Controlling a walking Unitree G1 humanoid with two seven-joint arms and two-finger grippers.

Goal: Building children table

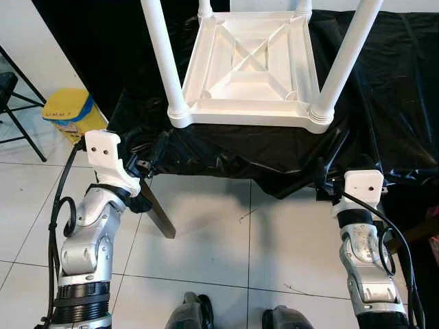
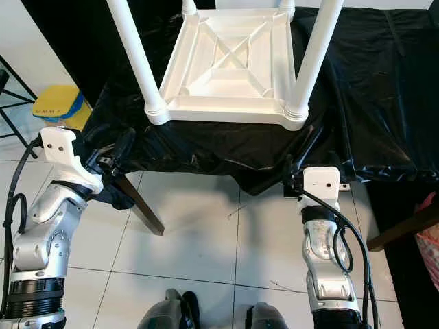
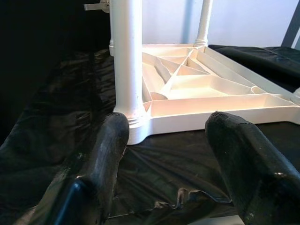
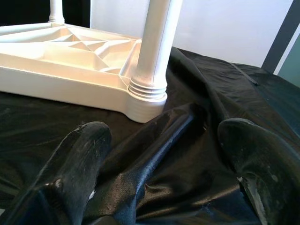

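Note:
A white plastic children's table [image 1: 250, 62] lies upside down on a black sheet [image 1: 384, 103], with its legs pointing up. The near-left leg [image 1: 164, 62] and near-right leg [image 1: 346, 58] stand in their corner sockets, and two more rise at the far corners. My left gripper [image 1: 152, 163] is at the sheet's front-left edge. It is open and empty, facing the near-left leg [image 3: 127, 56]. My right gripper [image 1: 321, 175] is at the front edge, below the near-right corner. It is open and empty too, with that leg [image 4: 154, 42] ahead of it.
A yellow box [image 1: 68, 113] sits on the tiled floor at the left, beside black chair legs [image 1: 14, 103]. A dark wooden leg [image 1: 159, 212] of the covered surface slants down by my left arm. Another wooden leg [image 2: 401, 229] is at the right.

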